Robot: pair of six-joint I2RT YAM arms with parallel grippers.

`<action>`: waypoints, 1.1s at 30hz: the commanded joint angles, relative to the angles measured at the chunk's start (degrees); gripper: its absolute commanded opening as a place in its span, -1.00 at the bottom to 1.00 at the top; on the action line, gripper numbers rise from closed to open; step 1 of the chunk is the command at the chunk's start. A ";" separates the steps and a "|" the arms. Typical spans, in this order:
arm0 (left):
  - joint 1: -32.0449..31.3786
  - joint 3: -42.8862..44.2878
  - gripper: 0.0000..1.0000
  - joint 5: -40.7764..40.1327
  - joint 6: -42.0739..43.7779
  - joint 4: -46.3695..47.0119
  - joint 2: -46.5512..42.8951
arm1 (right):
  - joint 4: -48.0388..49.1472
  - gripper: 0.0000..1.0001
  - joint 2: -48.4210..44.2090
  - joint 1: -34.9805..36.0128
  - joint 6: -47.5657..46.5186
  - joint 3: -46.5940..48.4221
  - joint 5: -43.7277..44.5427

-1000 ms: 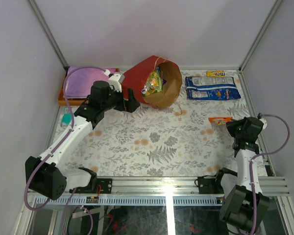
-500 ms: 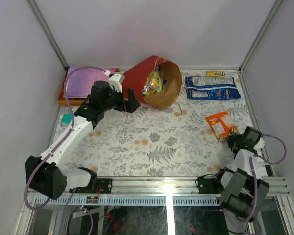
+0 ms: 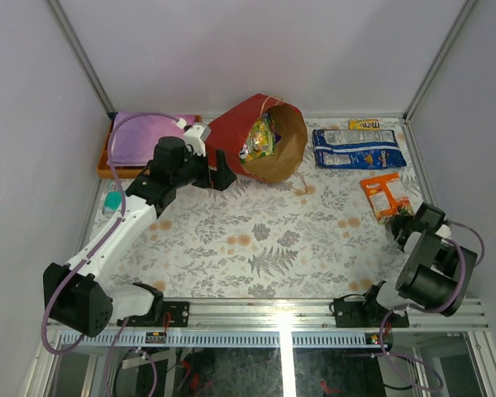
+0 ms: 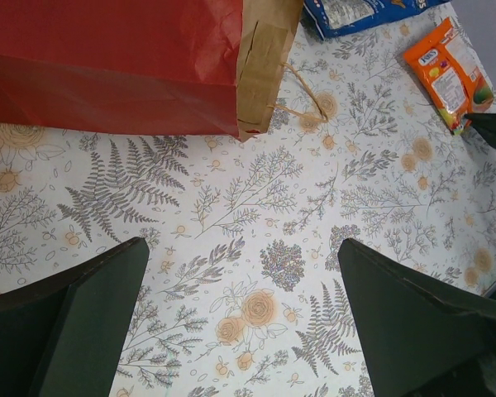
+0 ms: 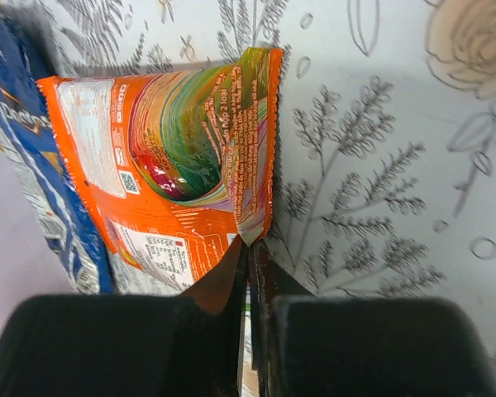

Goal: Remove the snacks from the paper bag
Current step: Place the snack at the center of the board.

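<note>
The red paper bag lies on its side at the back middle, its mouth toward the right, with yellow-green packets inside. It also shows in the left wrist view. My left gripper is open and empty, just in front of the bag. My right gripper is shut on the near edge of the orange packet, which lies flat on the table. The blue-white bag and a small yellow bar lie at the back right.
An orange tray holding a flat purple item stands at the back left. A small teal packet lies by the left wall. The bag's loop handle trails onto the flowered cloth. Walls close in on both sides.
My right arm has folded back toward its base and laid the orange packet flat, farther right and back, beside the blue-white bag. The left arm has not moved.
</note>
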 commanded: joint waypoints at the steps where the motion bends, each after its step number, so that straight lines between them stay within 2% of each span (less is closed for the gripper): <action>1: 0.23 0.64 0.99 -0.09 0.83 0.48 0.54 | 7.34 -1.00 2.88 -0.33 5.84 2.91 2.03; 9: 0.26 0.26 0.99 -1.38 0.57 0.69 1.84 | 7.79 -1.00 0.62 -0.27 9.42 1.92 6.19; 14: 0.23 -0.82 0.99 -4.40 0.04 1.02 1.86 | 9.16 -0.99 -0.67 -0.28 7.62 1.75 6.08; 15: 0.24 -1.14 0.99 -4.88 0.04 1.38 1.66 | 9.17 -0.82 -0.63 -0.25 6.94 2.13 4.87; 16: 0.27 -1.43 0.99 -5.20 0.00 1.72 1.46 | 8.69 -0.42 -0.68 -0.26 6.46 2.52 3.66; 17: 0.30 -1.65 0.99 -5.52 -0.09 2.08 0.99 | 7.61 0.15 -0.92 -0.32 6.06 2.95 2.74; 18: 0.28 -1.77 0.99 -5.80 -0.18 2.48 0.49 | 6.46 0.57 -1.31 -0.33 6.13 3.22 1.93; 19: 0.24 -1.88 0.99 -6.18 -0.36 3.02 -0.15 | 5.66 0.89 -1.90 -0.25 6.16 3.14 1.15; 20: 0.27 -2.16 0.99 -6.75 -0.48 3.69 -1.03 | 5.08 1.00 -2.89 -0.25 6.07 2.73 0.81; 24: 0.32 -2.48 0.99 -12.55 -2.72 6.51 -4.93 | -1.31 0.99 -10.59 0.16 4.73 3.22 0.99; 27: 0.36 -3.15 0.99 -16.33 -6.20 8.77 -7.49 | -10.85 0.99 -12.31 1.56 0.38 9.97 -0.09; 30: 0.35 -5.68 0.99 -17.42 -9.61 11.27 -9.34 | -14.48 0.98 -13.59 6.49 -1.79 14.21 1.56; 33: 0.68 -5.71 0.99 -18.29 -11.81 10.27 -9.21 | -18.68 0.98 -17.65 14.80 -4.85 18.18 10.78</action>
